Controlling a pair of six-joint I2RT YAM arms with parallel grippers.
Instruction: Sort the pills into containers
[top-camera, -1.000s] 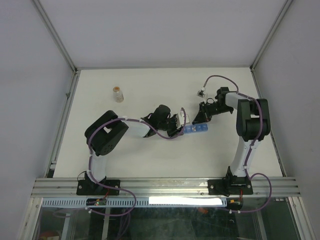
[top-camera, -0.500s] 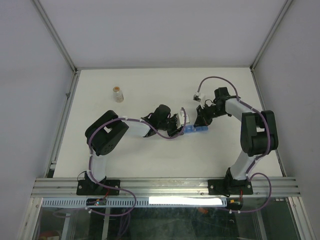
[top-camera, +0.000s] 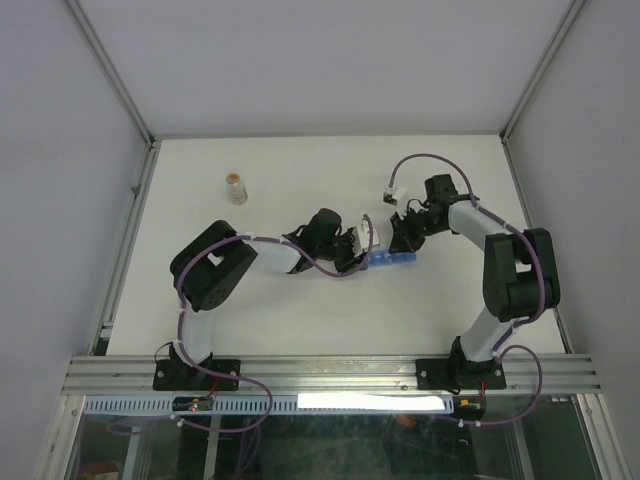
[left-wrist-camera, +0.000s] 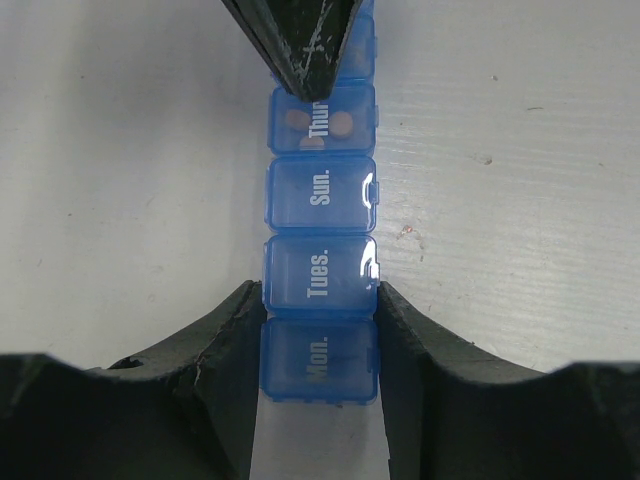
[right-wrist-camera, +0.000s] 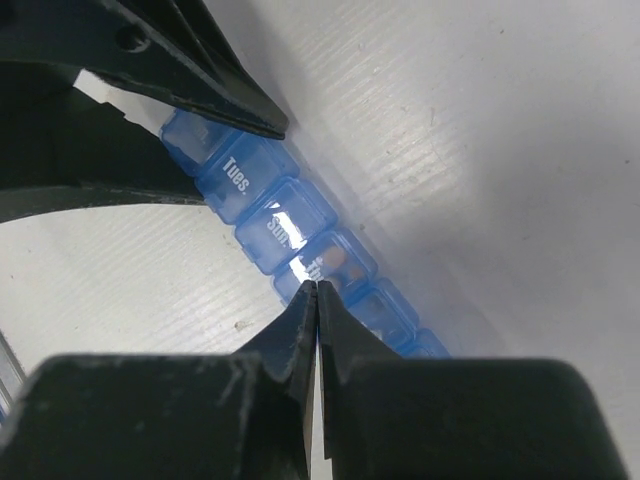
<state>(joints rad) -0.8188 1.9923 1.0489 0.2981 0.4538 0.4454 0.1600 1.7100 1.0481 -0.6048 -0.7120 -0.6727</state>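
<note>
The containers (top-camera: 392, 260), a blue translucent strip of joined compartments, lie on the white table. In the left wrist view the strip (left-wrist-camera: 320, 195) runs away from the camera, with lids marked Mon., Tues., Sun. and Thur. My left gripper (left-wrist-camera: 320, 300) is shut on its Mon. end, a finger against each side. Tan pills (left-wrist-camera: 342, 123) show through the Thur. lid. My right gripper (right-wrist-camera: 317, 288) is shut with nothing between its fingers. Its tips sit at the edge of the compartment holding the pills (right-wrist-camera: 338, 262). From above, the right gripper (top-camera: 403, 243) hangs over the strip's middle.
A small clear bottle (top-camera: 236, 187) with tan contents stands at the back left. Metal frame rails (top-camera: 130, 200) border the table on the left, right and near sides. White walls close in the back.
The right arm has swung its elbow outward and its gripper has shifted a little left over the strip. The left arm and the strip have not moved.
</note>
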